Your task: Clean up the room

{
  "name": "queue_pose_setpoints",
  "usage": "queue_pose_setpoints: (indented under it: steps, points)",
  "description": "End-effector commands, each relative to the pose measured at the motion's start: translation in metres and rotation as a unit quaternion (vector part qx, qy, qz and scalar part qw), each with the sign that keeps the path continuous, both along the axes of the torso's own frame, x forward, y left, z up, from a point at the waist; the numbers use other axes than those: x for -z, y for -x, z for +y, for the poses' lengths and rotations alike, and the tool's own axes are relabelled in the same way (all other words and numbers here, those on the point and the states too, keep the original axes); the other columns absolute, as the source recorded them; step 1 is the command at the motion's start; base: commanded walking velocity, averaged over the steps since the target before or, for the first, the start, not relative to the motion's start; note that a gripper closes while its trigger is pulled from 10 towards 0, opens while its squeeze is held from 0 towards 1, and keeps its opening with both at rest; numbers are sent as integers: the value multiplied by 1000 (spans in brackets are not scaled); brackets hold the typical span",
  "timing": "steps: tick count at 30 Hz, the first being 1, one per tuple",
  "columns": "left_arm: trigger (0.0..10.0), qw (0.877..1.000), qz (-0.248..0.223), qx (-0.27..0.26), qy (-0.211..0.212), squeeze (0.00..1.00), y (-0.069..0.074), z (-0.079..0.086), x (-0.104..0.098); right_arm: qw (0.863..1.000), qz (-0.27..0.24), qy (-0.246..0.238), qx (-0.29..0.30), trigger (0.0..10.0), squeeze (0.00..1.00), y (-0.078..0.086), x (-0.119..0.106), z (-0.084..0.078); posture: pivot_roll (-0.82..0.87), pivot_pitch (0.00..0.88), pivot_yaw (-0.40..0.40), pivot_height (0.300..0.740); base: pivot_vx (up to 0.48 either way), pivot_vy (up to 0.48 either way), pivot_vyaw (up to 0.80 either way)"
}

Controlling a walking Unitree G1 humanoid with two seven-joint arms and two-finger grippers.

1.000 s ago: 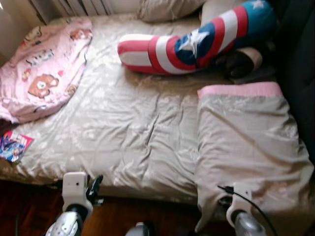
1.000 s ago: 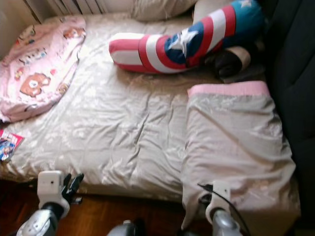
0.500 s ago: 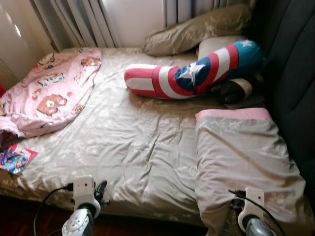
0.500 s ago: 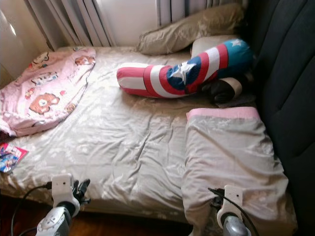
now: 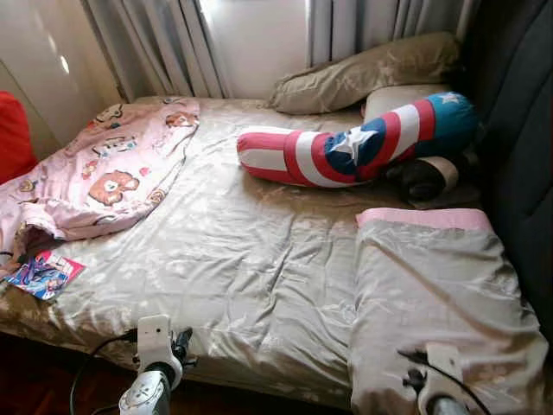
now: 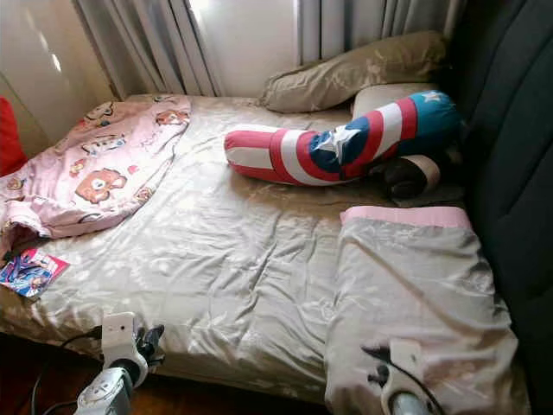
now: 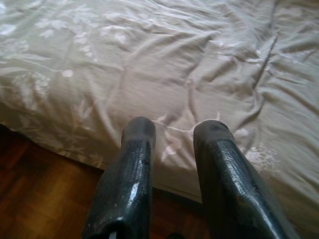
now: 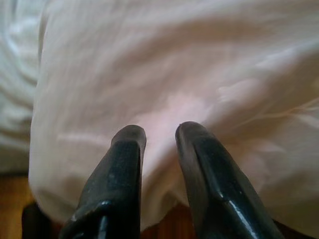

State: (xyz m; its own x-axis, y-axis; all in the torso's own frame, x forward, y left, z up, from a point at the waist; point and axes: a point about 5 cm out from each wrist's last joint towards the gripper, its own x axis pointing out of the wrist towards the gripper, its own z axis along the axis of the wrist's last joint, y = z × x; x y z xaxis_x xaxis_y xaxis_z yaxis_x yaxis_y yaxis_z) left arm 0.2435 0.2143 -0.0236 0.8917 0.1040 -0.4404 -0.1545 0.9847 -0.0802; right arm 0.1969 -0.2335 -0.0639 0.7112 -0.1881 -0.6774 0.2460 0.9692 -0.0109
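Mostly undone: pink quilt (image 5: 95, 177) crumpled far left on bed (image 5: 251, 259), booklet (image 5: 43, 275) left edge. Both grippers, left gripper (image 7: 172, 132), right gripper (image 8: 159, 134), near edge, fingers spread, empty.

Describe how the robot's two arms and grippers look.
Both arms are silver, each ending in a white boxy wrist block with a thin black cable. The left gripper and right gripper each have two long, glossy black fingers with rounded tips and a finely textured surface.
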Motion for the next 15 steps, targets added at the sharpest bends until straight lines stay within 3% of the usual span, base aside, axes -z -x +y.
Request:
queue_pose_setpoints:
  steps: [1,5,11,15]
  points:
    - [10000,1000,9,-10,4,0,4,4,5,999,-45,-3,5,10000,0,-15,-10,4,19,0,48,740,0,0,0]
    - [10000,1000,23,-14,12,0,7,3,9,999,-51,-1,4,10000,0,-20,-12,6,20,0,50,740,0,0,0]
    - [10000,997,72,-4,10,0,15,0,21,996,-89,5,-15,10000,0,-48,-29,14,-6,0,43,740,0,0,0]
    - [10000,996,93,3,12,0,16,-7,26,996,-89,2,-12,10000,0,-55,-34,12,-16,0,34,740,0,0,0]
